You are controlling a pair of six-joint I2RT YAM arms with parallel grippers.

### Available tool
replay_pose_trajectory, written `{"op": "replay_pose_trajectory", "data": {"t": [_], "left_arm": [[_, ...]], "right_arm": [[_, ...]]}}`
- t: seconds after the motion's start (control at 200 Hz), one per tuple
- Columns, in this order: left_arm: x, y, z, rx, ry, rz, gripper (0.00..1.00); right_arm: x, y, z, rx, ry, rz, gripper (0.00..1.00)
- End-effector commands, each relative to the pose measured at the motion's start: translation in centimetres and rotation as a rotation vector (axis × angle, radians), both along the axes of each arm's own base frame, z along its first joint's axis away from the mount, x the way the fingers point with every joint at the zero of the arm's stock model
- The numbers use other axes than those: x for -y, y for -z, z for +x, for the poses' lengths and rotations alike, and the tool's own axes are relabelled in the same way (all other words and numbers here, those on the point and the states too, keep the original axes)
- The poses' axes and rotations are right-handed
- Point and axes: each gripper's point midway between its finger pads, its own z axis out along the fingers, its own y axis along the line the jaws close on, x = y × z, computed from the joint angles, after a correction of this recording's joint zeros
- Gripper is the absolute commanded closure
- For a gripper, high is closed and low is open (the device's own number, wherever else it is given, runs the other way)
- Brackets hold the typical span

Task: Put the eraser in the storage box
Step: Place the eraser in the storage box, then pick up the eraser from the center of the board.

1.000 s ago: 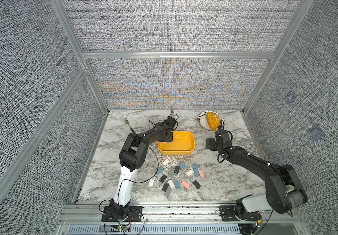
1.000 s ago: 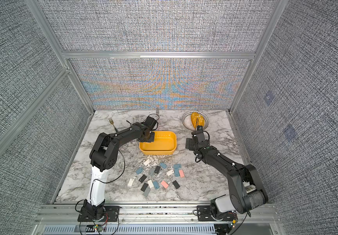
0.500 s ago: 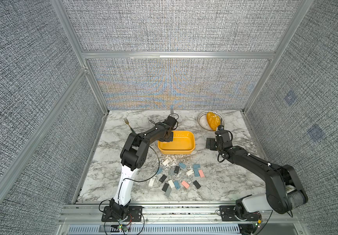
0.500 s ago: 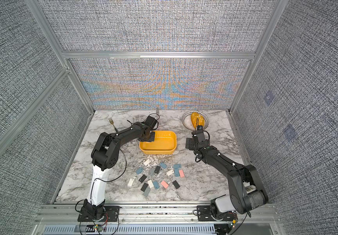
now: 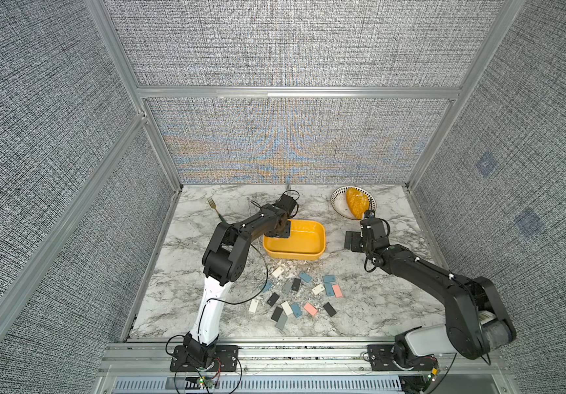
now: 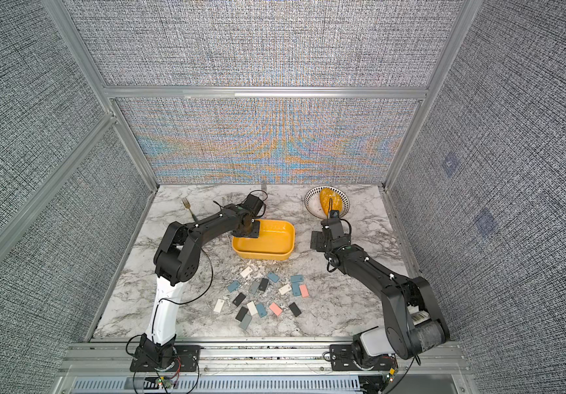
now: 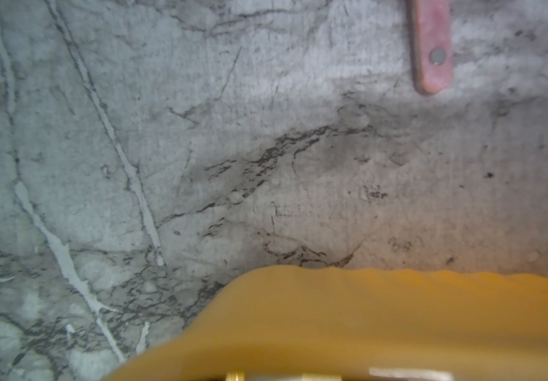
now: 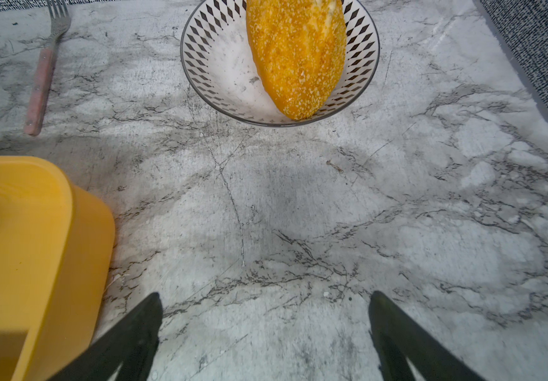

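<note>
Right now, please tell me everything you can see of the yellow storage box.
The storage box is a shallow yellow tub, rectangular with rounded corners and a lip around the top; it looks like smooth plastic. It stands upright and open on the marble table, behind the scattered erasers. The left gripper hangs over its far left corner and hides that part; whether they touch, I cannot tell. The floor that shows holds nothing.

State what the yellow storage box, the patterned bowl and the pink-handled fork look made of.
Storage box: likely plastic, matte yellow, soft rounded moulded corners. Bowl: probably glazed ceramic, white with dark diamond-patterned rim. Fork: grey metal tines; pinkish riveted handle, perhaps plastic or wood, unclear.
</note>
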Motion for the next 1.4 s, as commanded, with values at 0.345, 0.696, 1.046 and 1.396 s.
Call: {"op": "replay_pose_trajectory", "data": {"t": [0.345,0.696,1.046,1.396], "left_arm": [[1.7,-9.8,-1.3,0.114,0.138,-0.079,0.4],[-5.2,-14.4,-13.6,0.095,0.397,0.02,0.38],[-4.5,-8.2,-22.3,-0.066,0.463,-0.058,0.38],[-4.4,-2.1,-23.9,-0.174,0.424,-0.011,0.38]], "right_arm": [[-0.3,-1.0,0.0,0.012,-0.013,0.009,0.02],[-0.4,-0.7,-0.4,0.006,-0.02,0.02,0.02],[-1.6,0.2,-0.9,-0.011,-0.048,0.031,0.02],[-1.7,0.6,-1.5,-0.012,-0.047,0.043,0.02]]}}
